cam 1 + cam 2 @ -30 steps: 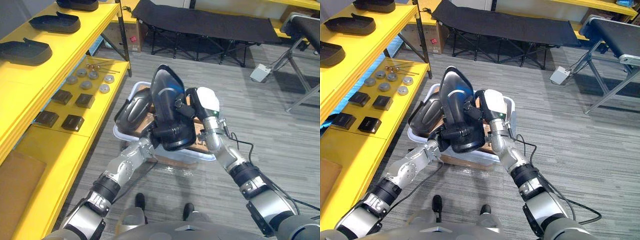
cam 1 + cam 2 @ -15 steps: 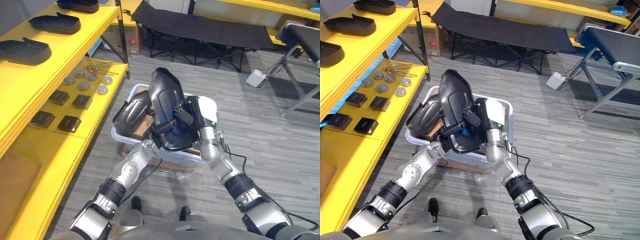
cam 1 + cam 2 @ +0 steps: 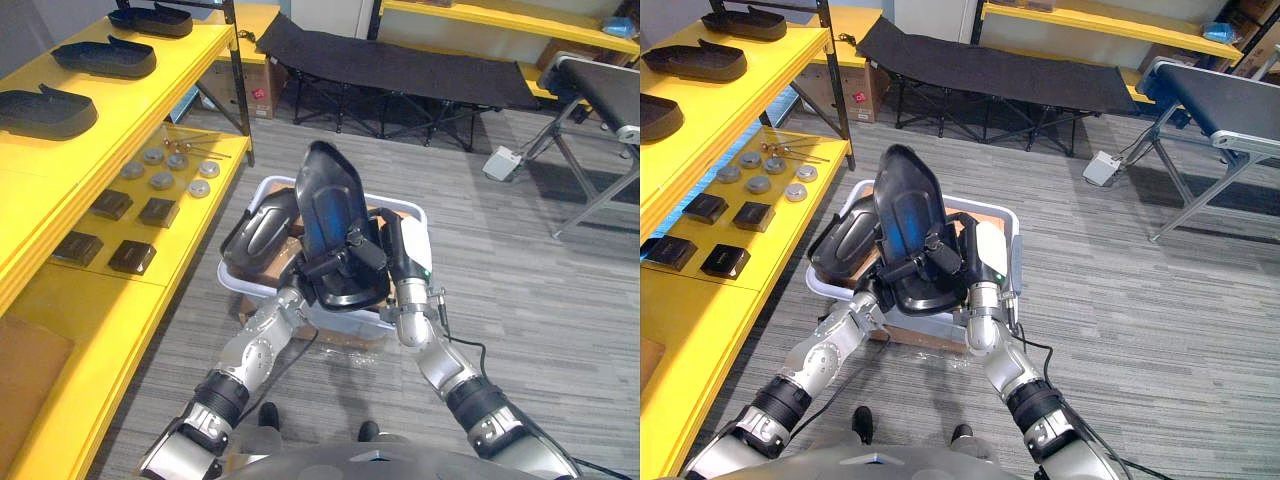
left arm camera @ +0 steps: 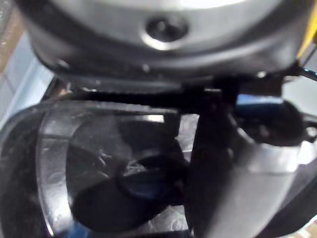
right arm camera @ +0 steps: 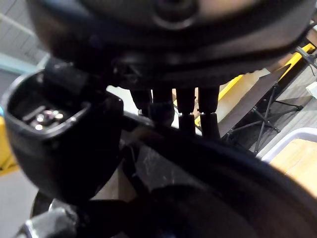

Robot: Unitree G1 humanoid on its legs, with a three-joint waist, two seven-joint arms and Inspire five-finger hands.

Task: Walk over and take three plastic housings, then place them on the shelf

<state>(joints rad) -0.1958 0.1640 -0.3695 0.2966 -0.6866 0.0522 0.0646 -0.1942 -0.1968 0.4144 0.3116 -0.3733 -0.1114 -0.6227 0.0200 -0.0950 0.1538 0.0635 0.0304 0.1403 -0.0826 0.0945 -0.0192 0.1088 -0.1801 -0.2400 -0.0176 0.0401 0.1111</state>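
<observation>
Item: one plastic housing (image 3: pixel 330 215) held above white bin (image 3: pixel 415 225), right robot hand (image 3: pixel 372 252) curled on its rim. Left robot hand (image 4: pixel 233 188) beneath, gripping the housing. Second housing (image 3: pixel 262 225) in bin; placement on yellow shelf (image 3: pixel 130 110) pending.

A workshop or factory storeroom: long yellow shelves (image 3: pixel 150 75) carry black plastic housings (image 3: pixel 45 100) and small metal discs (image 3: pixel 162 180) (laid in rows), with a conveyor (image 3: pixel 1220 105) on grey flooring (image 3: pixel 520 260).
</observation>
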